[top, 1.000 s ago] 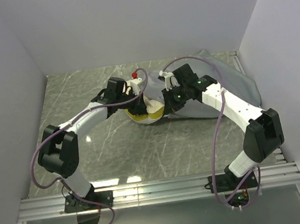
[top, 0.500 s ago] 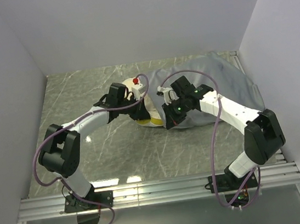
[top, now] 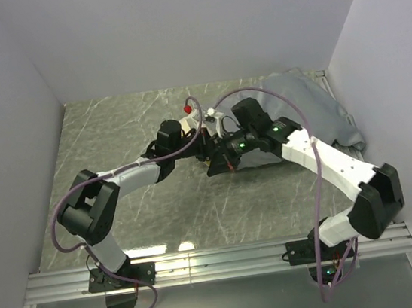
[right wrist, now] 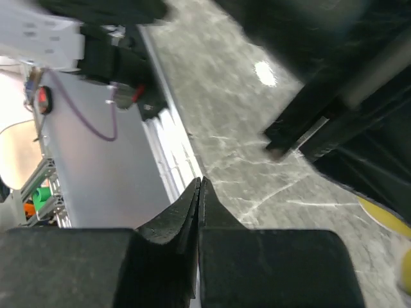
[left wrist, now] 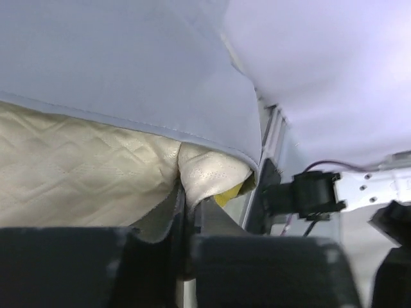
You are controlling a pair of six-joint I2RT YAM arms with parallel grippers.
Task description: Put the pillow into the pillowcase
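The blue-grey pillowcase [top: 302, 107] lies bunched at the back right of the table. In the left wrist view the pillowcase [left wrist: 128, 64] drapes over the cream dotted pillow [left wrist: 77, 179], whose yellow-green banded corner sticks out under its hem. My left gripper [left wrist: 186, 205] is shut on that corner. In the top view the left gripper [top: 204, 148] is at the pillowcase's left opening and the pillow is almost fully hidden. My right gripper [top: 218, 160] is close beside it, shut and empty [right wrist: 200, 189]. A yellow strip of the pillow [right wrist: 385, 217] shows at the right edge of the right wrist view.
The grey marble table [top: 126, 126] is boxed in by white walls on the left, back and right. An aluminium rail [top: 220, 262] runs along the near edge by the arm bases. Purple cables loop above both arms.
Both grippers moved together toward the pillowcase opening. The pillow, plainly visible before, is now mostly hidden behind the grippers. The right arm's elbow swung out to the right.
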